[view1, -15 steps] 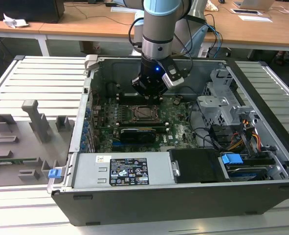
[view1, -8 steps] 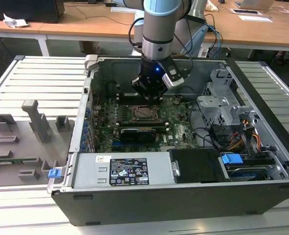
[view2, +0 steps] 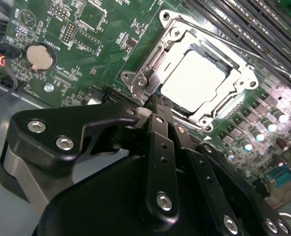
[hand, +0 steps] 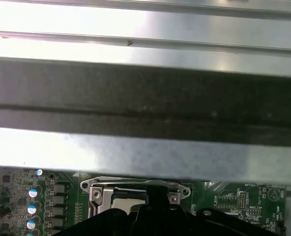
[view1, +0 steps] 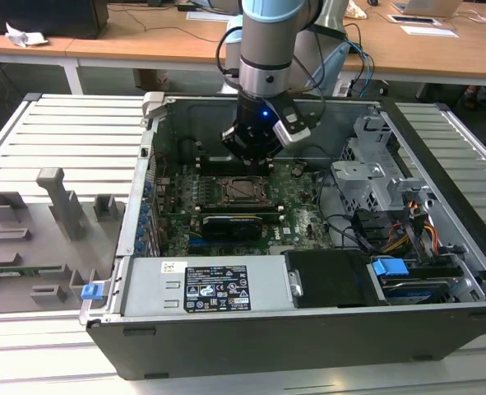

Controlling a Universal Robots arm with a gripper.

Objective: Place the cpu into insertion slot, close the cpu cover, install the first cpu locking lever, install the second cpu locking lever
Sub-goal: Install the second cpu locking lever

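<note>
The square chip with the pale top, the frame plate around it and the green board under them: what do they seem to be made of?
The square silver-grey chip looks metal-topped: a flat, matte, pale face. The silver frame plate around it looks like bare stamped steel, shiny with bright glints. The green board looks like lacquered circuit laminate, glossy with fine printed lines. The black gripper above them looks like matte metal or plastic; that I cannot settle.

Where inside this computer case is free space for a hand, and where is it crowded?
Free: the bare case floor behind the motherboard, beside the drive cage. Crowded: around the cpu cover, under the gripper, and the cables at the exterior view's right.
</note>
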